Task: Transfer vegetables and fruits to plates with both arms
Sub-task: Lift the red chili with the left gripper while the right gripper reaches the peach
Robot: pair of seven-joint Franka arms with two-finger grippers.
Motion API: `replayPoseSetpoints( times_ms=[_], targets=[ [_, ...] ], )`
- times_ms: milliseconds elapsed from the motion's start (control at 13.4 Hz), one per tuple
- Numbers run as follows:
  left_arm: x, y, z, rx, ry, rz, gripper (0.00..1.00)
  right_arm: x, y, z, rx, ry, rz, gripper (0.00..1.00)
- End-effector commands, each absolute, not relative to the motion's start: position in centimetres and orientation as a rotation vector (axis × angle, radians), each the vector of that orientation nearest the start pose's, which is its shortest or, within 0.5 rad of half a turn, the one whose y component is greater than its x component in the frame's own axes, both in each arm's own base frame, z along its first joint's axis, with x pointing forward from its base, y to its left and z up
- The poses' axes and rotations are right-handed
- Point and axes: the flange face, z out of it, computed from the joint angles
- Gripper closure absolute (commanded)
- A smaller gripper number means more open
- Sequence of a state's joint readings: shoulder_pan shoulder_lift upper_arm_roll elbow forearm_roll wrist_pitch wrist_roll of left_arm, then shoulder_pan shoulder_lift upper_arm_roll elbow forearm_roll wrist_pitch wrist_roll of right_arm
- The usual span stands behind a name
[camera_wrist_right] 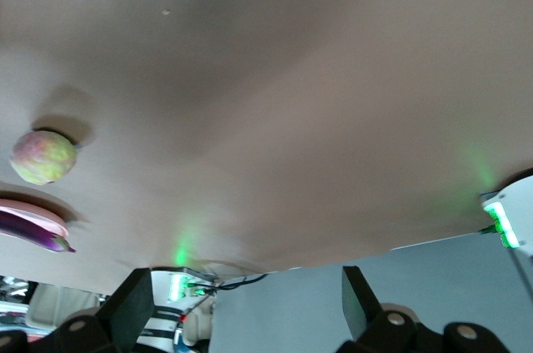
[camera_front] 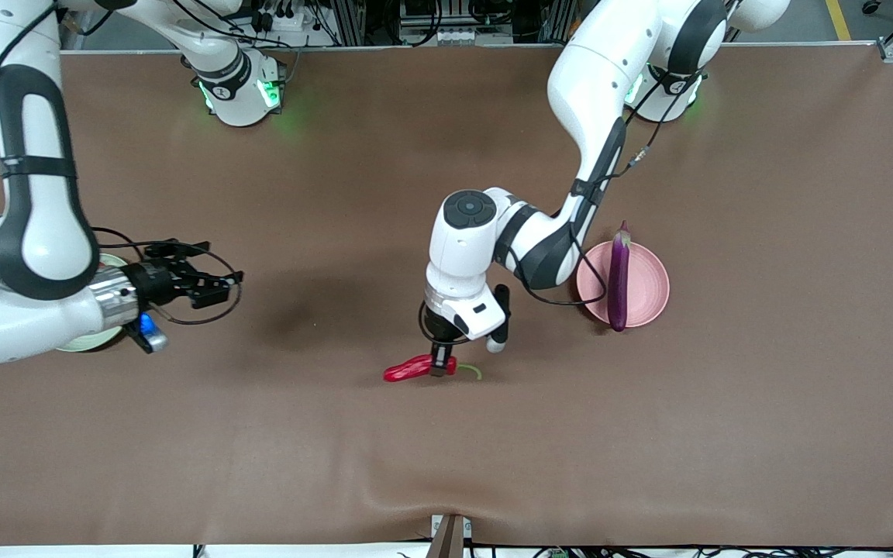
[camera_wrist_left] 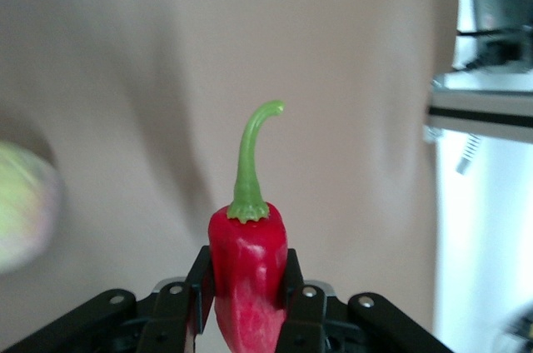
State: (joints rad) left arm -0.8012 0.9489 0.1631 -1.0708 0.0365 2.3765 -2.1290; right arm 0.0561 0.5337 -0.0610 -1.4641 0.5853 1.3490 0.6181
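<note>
A wrinkled red chili pepper with a green stem is held in the air above the middle of the table. My left gripper reaches down from above and is shut on it. In the left wrist view the chili pepper is pinched between both fingers of the left gripper. The purple eggplant lies across the pink plate toward the left arm's end. A mottled pink-and-green fruit sits on the cloth by the pink plate. My right gripper hangs open and empty beside the green plate.
The right arm's forearm covers most of the green plate. The left arm's forearm hangs over the cloth beside the pink plate. A blurred pale green round shape shows at the edge of the left wrist view.
</note>
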Motion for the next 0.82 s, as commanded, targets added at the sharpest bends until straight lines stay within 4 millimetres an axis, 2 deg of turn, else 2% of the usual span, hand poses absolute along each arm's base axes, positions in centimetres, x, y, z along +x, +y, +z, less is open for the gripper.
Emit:
replayPoseSetpoints(
  times_ms=[0, 75, 224, 448, 598, 747],
  targets=[
    [62.2, -48.7, 29.7, -2.677, -1.972, -0.316, 1.0, 63.3, 10.9, 36.5, -2.42, 0.966, 1.027, 0.0],
    [62.6, -47.4, 29.9, -2.687, -1.936, -0.299, 1.0, 63.4, 13.0, 36.3, -2.408, 1.007, 1.011, 0.0],
    [62.1, -44.6, 30.4, -2.763, -1.779, -0.211, 1.0, 63.8, 17.0, 35.8, -2.401, 1.103, 0.952, 0.0],
    [59.9, -39.5, 31.2, -2.916, -1.359, -0.145, 1.0, 63.8, 24.4, 34.2, -2.39, 1.26, 0.793, 0.0],
    [58.6, -35.5, 31.5, -2.987, -1.074, -0.109, 1.0, 63.6, 29.8, 33.1, -2.323, 1.37, 0.684, 0.0],
    [57.7, -31.0, 31.2, -3.019, -0.838, -0.053, 1.0, 63.2, 33.2, 31.5, -2.289, 1.431, 0.598, 0.0]
  ],
)
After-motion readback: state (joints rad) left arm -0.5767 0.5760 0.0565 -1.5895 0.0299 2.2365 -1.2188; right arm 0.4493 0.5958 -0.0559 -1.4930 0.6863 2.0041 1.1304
